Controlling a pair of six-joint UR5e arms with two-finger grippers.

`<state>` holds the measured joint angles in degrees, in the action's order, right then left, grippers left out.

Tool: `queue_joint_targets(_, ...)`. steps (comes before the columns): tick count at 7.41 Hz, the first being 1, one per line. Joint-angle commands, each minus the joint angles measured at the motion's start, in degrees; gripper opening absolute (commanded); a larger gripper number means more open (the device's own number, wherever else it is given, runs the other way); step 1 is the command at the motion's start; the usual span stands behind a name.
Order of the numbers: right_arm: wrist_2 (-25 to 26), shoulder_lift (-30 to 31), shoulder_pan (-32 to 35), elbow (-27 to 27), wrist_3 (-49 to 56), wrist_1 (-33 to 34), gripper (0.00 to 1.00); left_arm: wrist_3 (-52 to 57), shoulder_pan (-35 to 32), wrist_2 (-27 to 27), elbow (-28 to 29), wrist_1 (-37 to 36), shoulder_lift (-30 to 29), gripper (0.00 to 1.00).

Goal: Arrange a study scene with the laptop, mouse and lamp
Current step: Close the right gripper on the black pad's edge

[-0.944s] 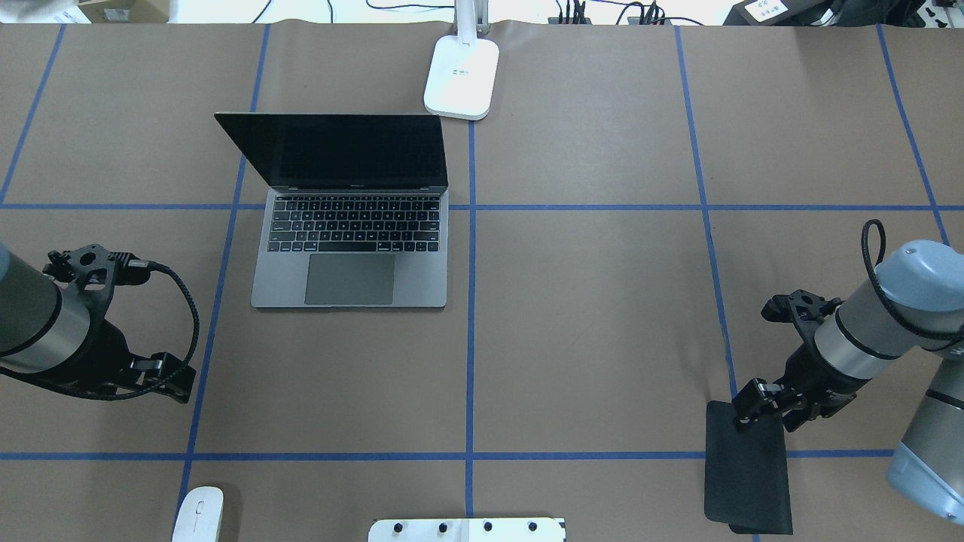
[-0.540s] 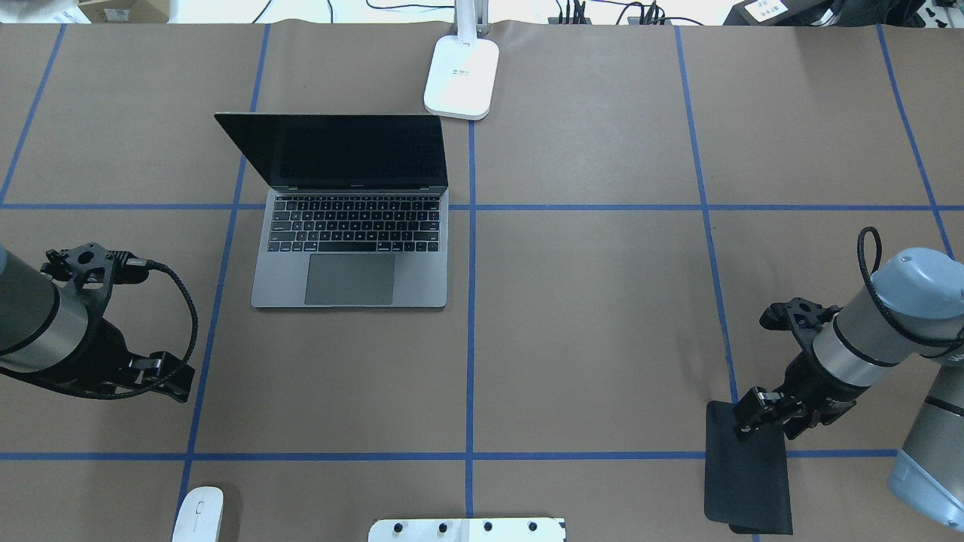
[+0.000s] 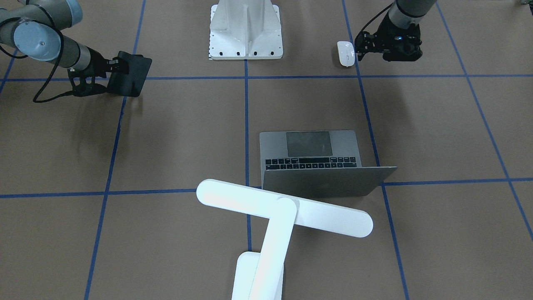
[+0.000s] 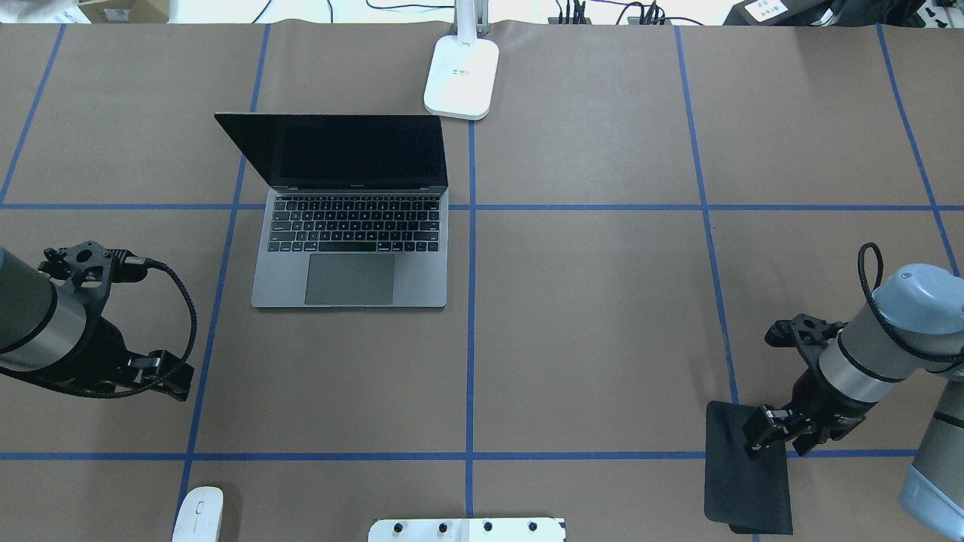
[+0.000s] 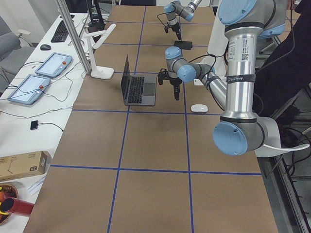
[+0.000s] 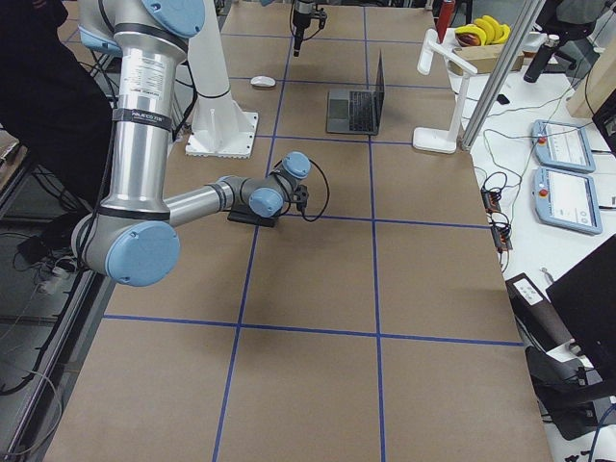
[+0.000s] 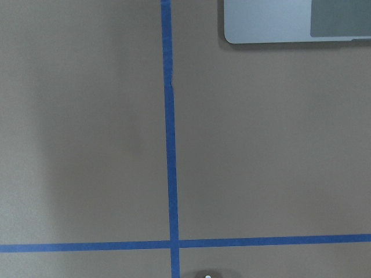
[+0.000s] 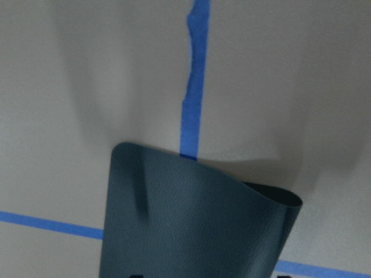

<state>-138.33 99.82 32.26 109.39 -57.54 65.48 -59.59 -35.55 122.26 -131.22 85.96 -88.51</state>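
The laptop [image 4: 350, 248] stands open left of centre, its screen dark; its front corner [image 7: 278, 23] shows in the left wrist view. Behind it is the lamp, base [image 4: 461, 75] at the far edge and bar head [image 3: 283, 207] above the lid. The white mouse [image 4: 198, 514] lies near the front edge at left. My left gripper [image 4: 166, 374] hovers open, apart from the mouse [image 3: 345, 53], beyond it towards the laptop. My right gripper [image 4: 757, 444] is open over the far right corner of the black mouse pad [image 4: 742, 482], which curls up [image 8: 191, 226].
The white bolted pedestal [image 3: 245, 29] sits at the middle of the near edge. Blue tape lines [image 4: 471, 339] divide the brown table into squares. Cables and devices lie beyond the far edge [image 4: 602, 11].
My right gripper has moved back toward the near edge, leaving the pad as it was. The left arm has stayed still.
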Motion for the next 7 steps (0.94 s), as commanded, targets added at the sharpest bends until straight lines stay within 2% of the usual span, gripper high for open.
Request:
queue_joint_targets(1, 0.1, 0.4, -0.6, -0.1, 0.1, 0.0, 0.80, 0.0, 0.0, 0.0, 0.0, 0.0, 0.0, 0.94)
queue_joint_targets(4, 0.2, 0.3, -0.9, -0.3, 0.1, 0.0, 0.73, 0.0, 0.0, 0.0, 0.0, 0.0, 0.0, 0.93)
queue_joint_targets(5, 0.1, 0.2, -0.9, -0.3, 0.2, 0.0, 0.67, 0.0, 0.0, 0.0, 0.0, 0.0, 0.0, 0.92)
queue_joint_targets(7, 0.1, 0.2, -1.3, -0.6, 0.2, 0.0, 0.62, 0.1, 0.0, 0.0, 0.1, 0.0, 0.1, 0.91)
